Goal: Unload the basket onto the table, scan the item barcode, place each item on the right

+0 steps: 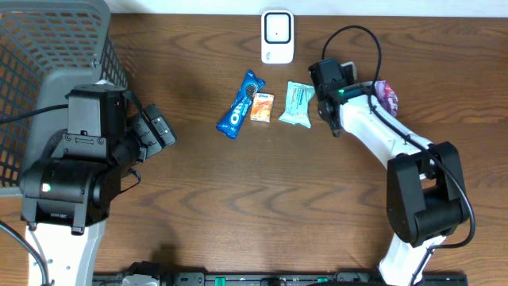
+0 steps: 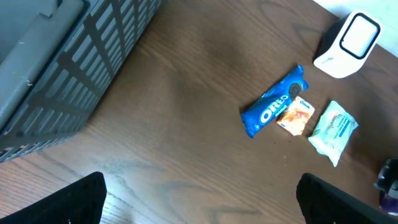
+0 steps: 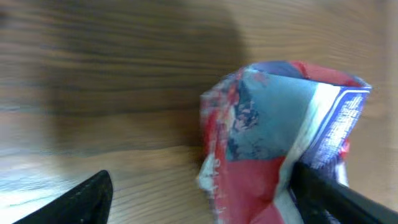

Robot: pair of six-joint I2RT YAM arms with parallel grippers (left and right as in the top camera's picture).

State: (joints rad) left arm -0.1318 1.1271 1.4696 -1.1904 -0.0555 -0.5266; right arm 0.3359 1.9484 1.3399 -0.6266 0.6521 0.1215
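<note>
Tipped up off the table at the right gripper's (image 3: 200, 175) opening jaws: crumpled red-and-blue packet (image 3: 273, 118), right of the white scanner (image 1: 277, 36), seemingly being let go for regripping. Left gripper (image 2: 202, 199) gaping, empty, parked clear.

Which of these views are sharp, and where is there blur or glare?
Overhead: sharp and evenly lit with soft shadows, the white barcode scanner crisp. Left wrist: sharp, the lettering on the blue Oreo biscuit packet readable. Right wrist: blurred throughout, the crinkled red, blue and white packet soft, pale glare on the wooden table at lower left.
</note>
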